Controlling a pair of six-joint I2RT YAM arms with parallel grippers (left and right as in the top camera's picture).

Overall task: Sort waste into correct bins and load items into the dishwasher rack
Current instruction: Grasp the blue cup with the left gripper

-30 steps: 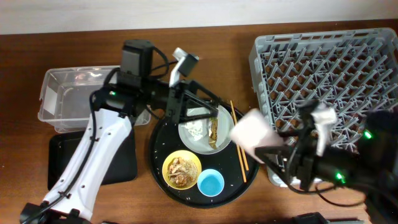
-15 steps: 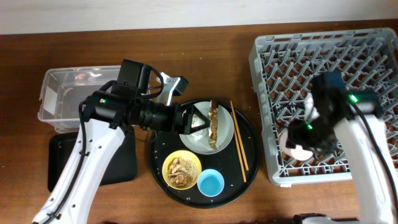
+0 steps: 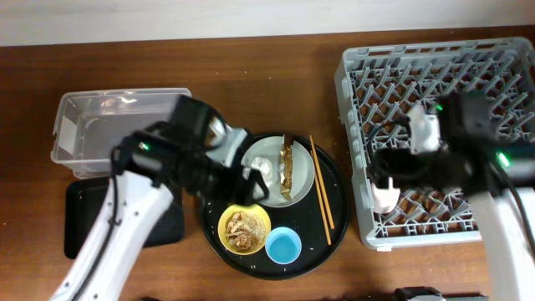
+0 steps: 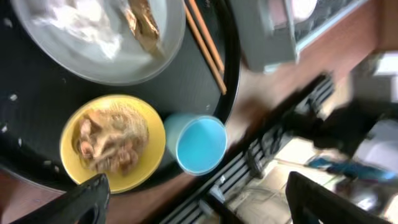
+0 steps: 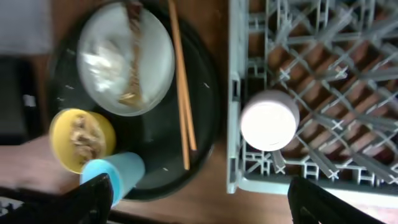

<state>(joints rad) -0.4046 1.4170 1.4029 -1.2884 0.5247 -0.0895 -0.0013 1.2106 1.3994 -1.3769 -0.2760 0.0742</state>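
Note:
The pink cup (image 3: pixel 384 194) stands upside down in the front left corner of the grey dishwasher rack (image 3: pixel 435 75); it also shows in the right wrist view (image 5: pixel 268 120). My right gripper (image 3: pixel 399 167) is open and empty above it. My left gripper (image 3: pixel 247 182) is open and empty over the plate's near edge. The plate (image 3: pixel 303 174) holds the white tissue (image 3: pixel 263 167) and the brown-gold wrapper (image 3: pixel 287 167). The chopsticks (image 3: pixel 320 188) lie beside it. The yellow bowl (image 3: pixel 243 227) holds food scraps. The blue cup (image 3: pixel 283 245) stands next to it.
Plate, bowl, blue cup and chopsticks sit on a large round black tray (image 3: pixel 334 226). The clear tub (image 3: pixel 100 125) stands at the back left, with the shallow black tray (image 3: pixel 84 217) in front of it, partly under my left arm.
My right gripper carried the pink cup into the rack, set it down in the front left corner and let go. My left gripper moved from the plate's back towards its near edge.

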